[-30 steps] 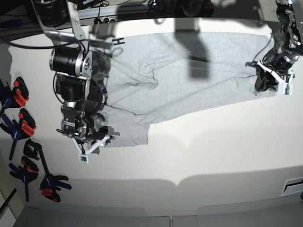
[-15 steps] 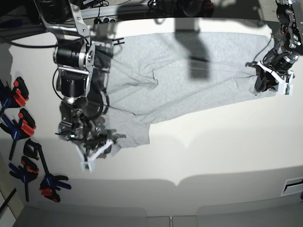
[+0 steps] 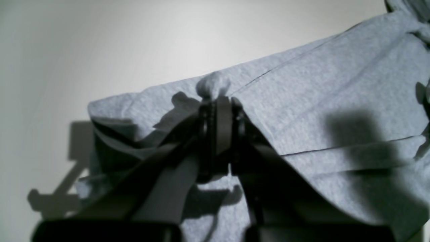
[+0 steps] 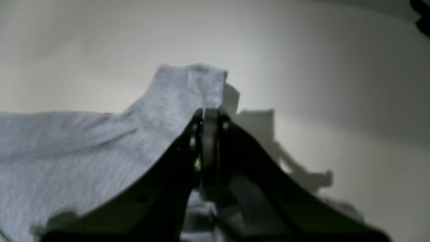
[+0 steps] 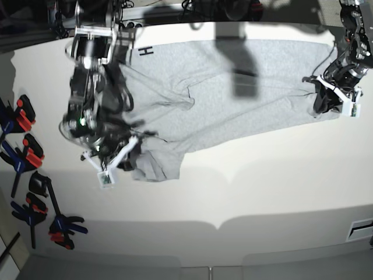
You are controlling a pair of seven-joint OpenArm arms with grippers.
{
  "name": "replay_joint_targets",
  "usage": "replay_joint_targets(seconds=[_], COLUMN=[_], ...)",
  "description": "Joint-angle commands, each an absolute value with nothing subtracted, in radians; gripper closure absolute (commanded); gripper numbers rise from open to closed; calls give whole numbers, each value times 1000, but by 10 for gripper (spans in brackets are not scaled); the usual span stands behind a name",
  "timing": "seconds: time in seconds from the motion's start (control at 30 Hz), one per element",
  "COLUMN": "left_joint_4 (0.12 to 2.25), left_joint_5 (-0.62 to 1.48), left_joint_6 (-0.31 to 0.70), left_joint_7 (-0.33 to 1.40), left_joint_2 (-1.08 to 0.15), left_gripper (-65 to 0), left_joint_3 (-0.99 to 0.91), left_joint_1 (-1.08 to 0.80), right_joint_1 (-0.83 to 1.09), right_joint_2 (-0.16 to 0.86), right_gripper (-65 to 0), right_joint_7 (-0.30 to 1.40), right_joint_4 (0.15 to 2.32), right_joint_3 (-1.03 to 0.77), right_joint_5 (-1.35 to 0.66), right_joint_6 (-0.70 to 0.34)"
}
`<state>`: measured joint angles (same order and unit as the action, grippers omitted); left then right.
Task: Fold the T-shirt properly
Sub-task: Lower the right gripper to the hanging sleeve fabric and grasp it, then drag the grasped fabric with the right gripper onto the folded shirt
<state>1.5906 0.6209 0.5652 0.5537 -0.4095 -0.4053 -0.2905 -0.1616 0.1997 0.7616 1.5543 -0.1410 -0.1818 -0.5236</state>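
- Four clamps [image 5: 26, 175], black with red and blue handles, lie at the table's [image 5: 262, 192] left edge.
- One T-shirt [image 5: 233, 99], soft, grey and wrinkly, lies spread across the smooth white table.
- The right gripper [image 5: 125, 153] pinches its lower corner tight.
- The left gripper [image 5: 326, 100] pinches the lower edge tight.
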Motion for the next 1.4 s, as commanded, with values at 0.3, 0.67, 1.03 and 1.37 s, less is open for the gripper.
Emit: replay_joint_targets(seconds=[0.3, 0.67, 1.03, 1.37], left_joint_4=[1608, 1608, 1608, 1608], left_joint_5=[636, 640, 640, 640], left_joint_6=[569, 569, 569, 569], left_joint_7=[529, 518, 518, 518], left_joint_2=[-427, -427, -427, -427], left_gripper=[0, 0, 0, 0], left_joint_3=[-413, -413, -413, -413], left_joint_1=[-282, -282, -282, -282], right_joint_1=[170, 226, 110, -123], right_joint_2=[208, 208, 208, 208], right_gripper=[0, 0, -240, -240], right_joint_7=[792, 707, 511, 544], right_joint_4=[1960, 2037, 1917, 1476], right_joint_3=[-145, -164, -164, -163], right_joint_5=[-183, -157, -153, -131], right_joint_6=[-526, -516, -515, -517])
